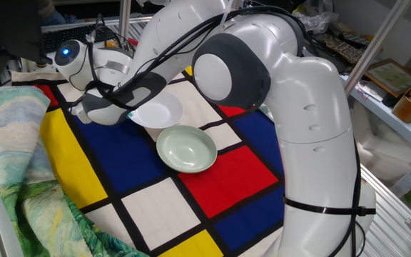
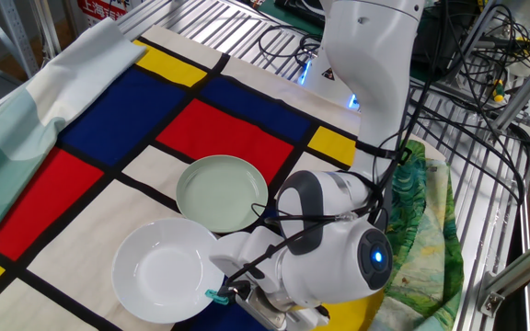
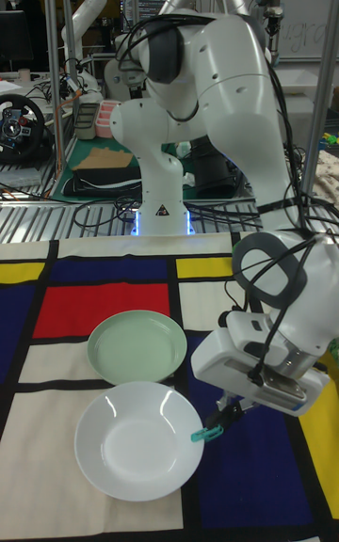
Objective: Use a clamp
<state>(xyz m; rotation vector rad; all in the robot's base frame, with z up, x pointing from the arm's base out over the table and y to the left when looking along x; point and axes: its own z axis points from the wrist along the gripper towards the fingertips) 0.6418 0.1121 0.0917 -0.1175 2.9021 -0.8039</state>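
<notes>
One clamp (image 3: 201, 434), between the open gripper (image 3: 221, 417) jaws, touched the white bowl (image 3: 137, 441) rim; squeezing squarely seemed wise.

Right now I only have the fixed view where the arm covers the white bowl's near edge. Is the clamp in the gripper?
Observer: Not yet. In the tall view the gripper is open around the teal clamp, which sticks out past the fingertips.
Operator: Where is it relative to the white bowl?
Observer: Its tip is at the white bowl's rim, on the side nearest the gripper, away from the green bowl. I can't tell whether it bites the rim.
</notes>
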